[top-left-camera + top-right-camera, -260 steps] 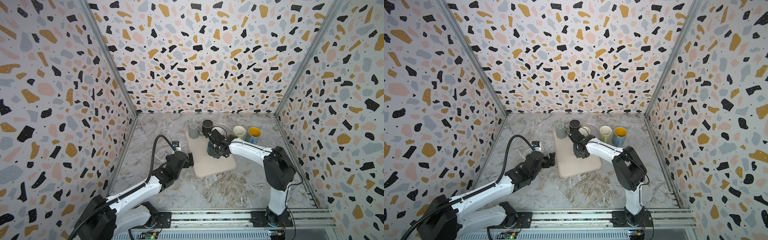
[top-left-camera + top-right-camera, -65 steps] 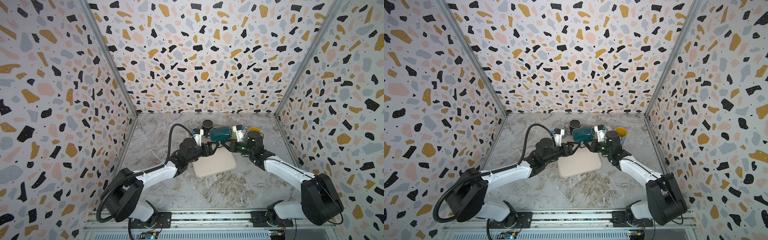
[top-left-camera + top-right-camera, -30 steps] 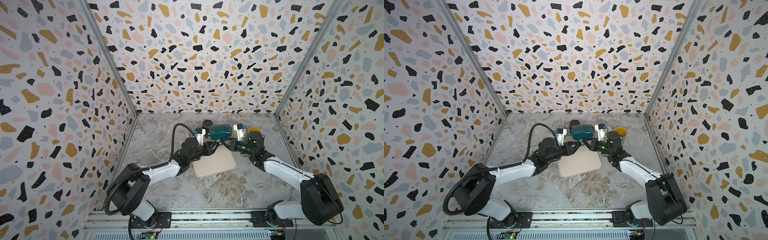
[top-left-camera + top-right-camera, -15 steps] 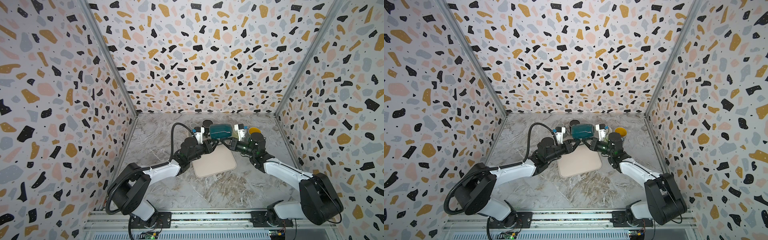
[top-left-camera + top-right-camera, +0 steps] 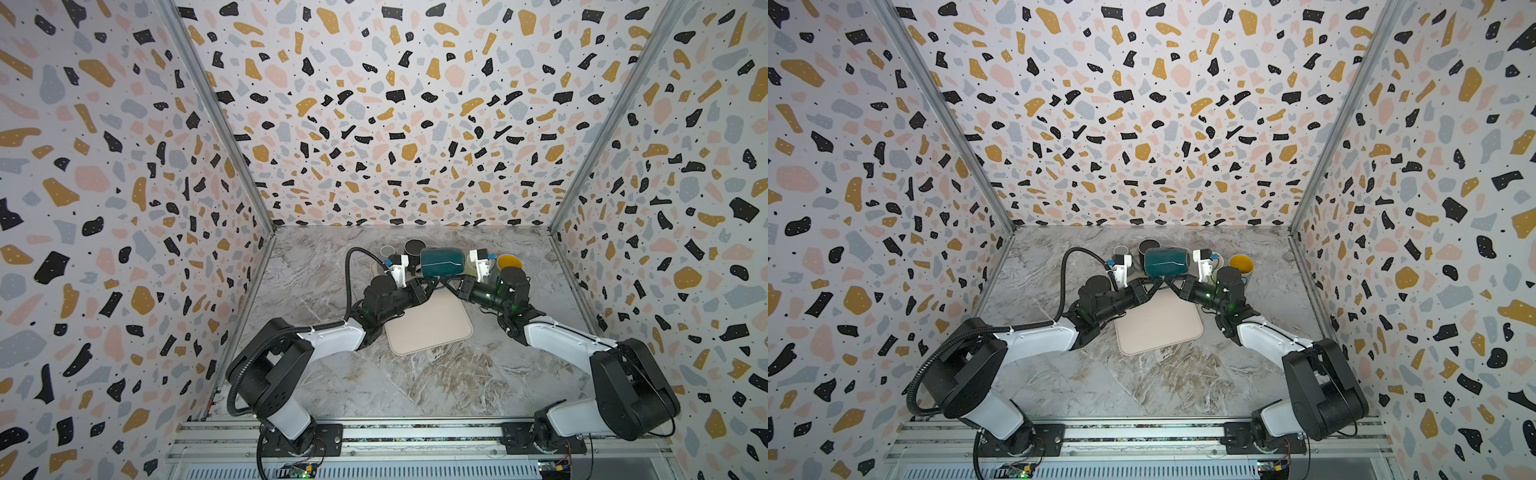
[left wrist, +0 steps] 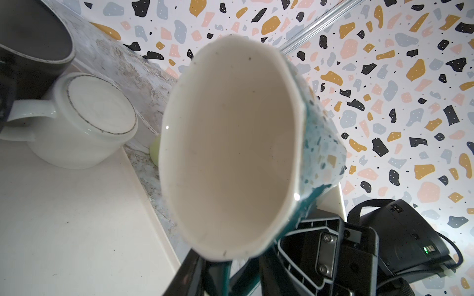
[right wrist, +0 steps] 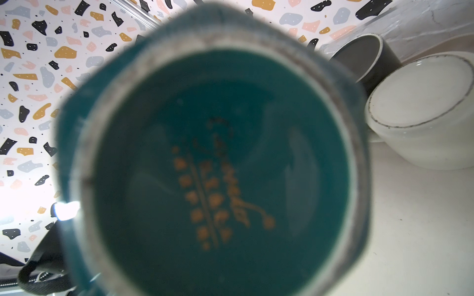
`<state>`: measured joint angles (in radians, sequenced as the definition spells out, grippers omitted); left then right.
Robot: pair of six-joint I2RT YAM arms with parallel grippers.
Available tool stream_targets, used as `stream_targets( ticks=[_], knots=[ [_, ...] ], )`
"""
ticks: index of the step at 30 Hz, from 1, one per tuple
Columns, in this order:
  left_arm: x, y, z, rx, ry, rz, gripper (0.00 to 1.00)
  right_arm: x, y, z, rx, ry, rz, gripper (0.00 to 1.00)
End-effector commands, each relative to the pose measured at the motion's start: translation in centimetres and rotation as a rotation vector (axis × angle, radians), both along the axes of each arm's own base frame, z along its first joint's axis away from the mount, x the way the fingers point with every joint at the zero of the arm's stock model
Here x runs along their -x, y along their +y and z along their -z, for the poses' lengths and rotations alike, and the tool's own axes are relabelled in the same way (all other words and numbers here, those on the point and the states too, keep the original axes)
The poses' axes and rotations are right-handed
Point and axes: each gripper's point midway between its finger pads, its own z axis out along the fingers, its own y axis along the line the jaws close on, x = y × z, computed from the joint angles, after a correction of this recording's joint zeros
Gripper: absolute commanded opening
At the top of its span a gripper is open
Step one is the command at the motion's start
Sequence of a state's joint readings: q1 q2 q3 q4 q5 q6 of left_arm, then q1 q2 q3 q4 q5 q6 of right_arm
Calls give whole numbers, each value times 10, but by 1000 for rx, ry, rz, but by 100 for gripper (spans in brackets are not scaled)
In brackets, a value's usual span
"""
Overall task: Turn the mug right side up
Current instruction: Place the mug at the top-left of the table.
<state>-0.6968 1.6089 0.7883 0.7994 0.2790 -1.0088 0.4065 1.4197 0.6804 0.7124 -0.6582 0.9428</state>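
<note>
The teal mug (image 5: 441, 262) (image 5: 1167, 262) hangs on its side above the far edge of the mat. Its white inside (image 6: 230, 143) faces my left wrist camera, and its base with gold print (image 7: 220, 166) fills the right wrist view. My right gripper (image 5: 451, 286) (image 5: 1173, 286) reaches it from the right at its lower edge and is shut on it; its jaws are hidden in its own view. My left gripper (image 5: 428, 284) (image 6: 223, 276) comes from the left, its jaws partly closed either side of the teal handle, with gaps still showing.
A beige mat (image 5: 428, 324) lies under the mug. At its far edge stand an upturned white cup (image 6: 84, 120) (image 7: 423, 112), a dark mug (image 5: 414, 247) and a grey cup (image 5: 387, 251); a yellow mug (image 5: 509, 262) stands off the mat to the right. Terrazzo walls close in three sides.
Over the last second my left jaws have narrowed around the mug's handle. The mug and my right arm have hardly moved. Several seconds ago the mug was down on the mat.
</note>
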Motion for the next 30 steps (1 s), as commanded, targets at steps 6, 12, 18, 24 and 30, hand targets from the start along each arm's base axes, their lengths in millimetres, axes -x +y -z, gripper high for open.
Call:
stream_targets(
  ticks=[6, 12, 18, 24, 30],
  knots=[
    [4, -9, -56, 122, -143, 41, 26, 14, 14, -32, -72, -117, -91, 0],
    [11, -15, -67, 125, -192, 97, 16, 14, 14, -32, -68, -116, -96, 0],
    [12, -15, -71, 103, -211, 101, 3, 14, 15, -31, -68, -110, -100, 0],
    [11, -14, -67, 83, -201, 93, 0, 14, 15, -31, -62, -110, -104, 0],
    [0, -5, -52, -10, -164, 14, 0, 15, 14, -31, -55, -113, -103, 14]
  ],
)
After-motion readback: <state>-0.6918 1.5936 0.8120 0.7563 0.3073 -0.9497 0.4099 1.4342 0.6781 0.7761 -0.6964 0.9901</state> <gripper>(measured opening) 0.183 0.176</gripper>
